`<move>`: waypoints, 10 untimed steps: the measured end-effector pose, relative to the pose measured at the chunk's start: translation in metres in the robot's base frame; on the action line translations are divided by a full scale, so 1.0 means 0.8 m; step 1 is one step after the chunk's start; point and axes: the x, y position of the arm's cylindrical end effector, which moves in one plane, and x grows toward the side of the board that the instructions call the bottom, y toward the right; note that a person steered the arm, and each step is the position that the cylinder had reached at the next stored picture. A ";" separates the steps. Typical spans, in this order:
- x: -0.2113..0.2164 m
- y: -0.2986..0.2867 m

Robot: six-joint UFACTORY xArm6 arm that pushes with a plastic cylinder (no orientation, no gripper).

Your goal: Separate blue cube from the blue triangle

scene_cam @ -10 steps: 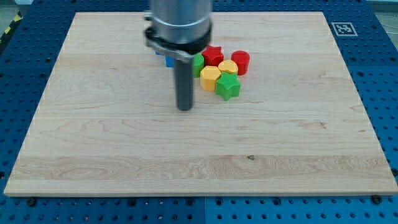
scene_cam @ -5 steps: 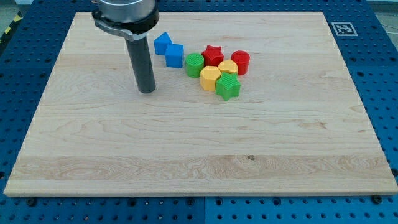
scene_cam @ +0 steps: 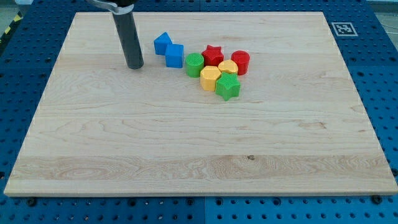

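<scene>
The blue cube (scene_cam: pixel 175 56) sits on the wooden board (scene_cam: pixel 199 143) near the view's top, touching the blue triangle (scene_cam: pixel 162 43), which lies just up and left of it. My tip (scene_cam: pixel 134 66) rests on the board to the left of both blue blocks, a short gap from the cube and level with its lower edge. The rod rises from the tip toward the view's top edge.
Right of the cube is a tight cluster: a green cylinder (scene_cam: pixel 194 65), a red star (scene_cam: pixel 213 55), a red cylinder (scene_cam: pixel 240 62), two yellow blocks (scene_cam: pixel 209 78) (scene_cam: pixel 227 67) and a green star (scene_cam: pixel 227 87). A marker tag (scene_cam: pixel 342 28) sits at the board's top right corner.
My tip has moved from just below the blue blocks leftward and then toward the view's top, uncovering them. No block has moved.
</scene>
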 end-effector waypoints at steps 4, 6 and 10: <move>0.006 0.059; 0.005 0.066; -0.036 0.094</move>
